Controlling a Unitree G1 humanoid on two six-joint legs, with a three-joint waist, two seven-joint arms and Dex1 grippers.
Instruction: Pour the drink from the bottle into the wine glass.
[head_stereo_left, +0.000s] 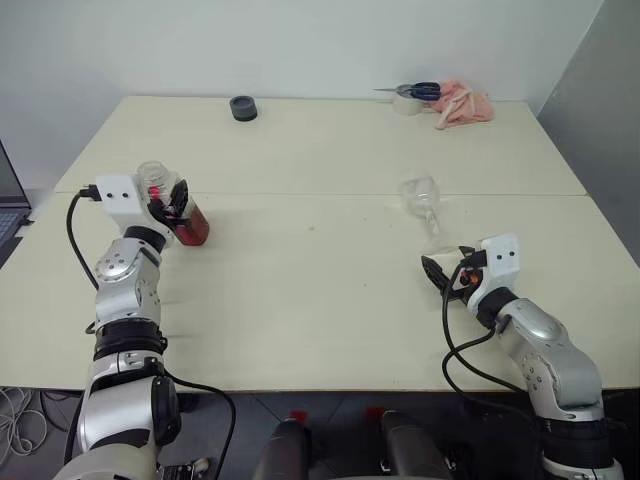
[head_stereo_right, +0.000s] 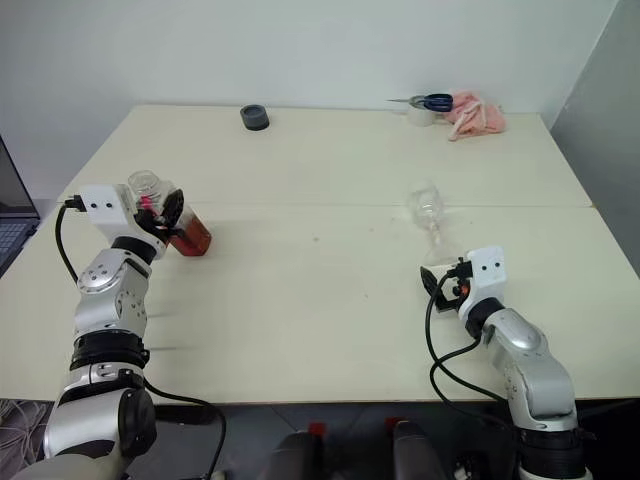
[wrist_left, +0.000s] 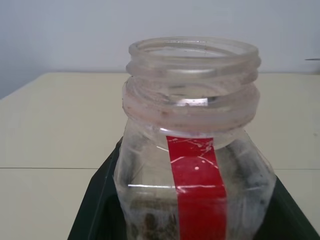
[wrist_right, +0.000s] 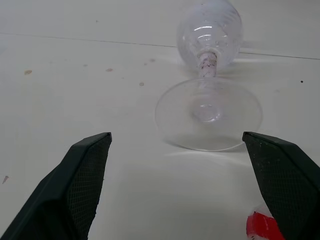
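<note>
Left, bottle (wrist_left: 192, 150) clamped in left gripper (head_stereo_left: 178, 212); wine glass (wrist_right: 209, 80) just beyond wide-apart right gripper (wrist_right: 190, 185).

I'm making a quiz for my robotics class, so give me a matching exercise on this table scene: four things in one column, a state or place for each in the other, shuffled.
Things:
1. bottle
2. wine glass
3. right claw
4. scissors

States or places:
A. open, just short of the glass's foot
B. uncapped, gripped in the left claw
C. lying free on the table
D. at the far edge, on a tape roll beside a pink cloth

Pairs: 1-B, 2-C, 3-A, 4-D
</note>
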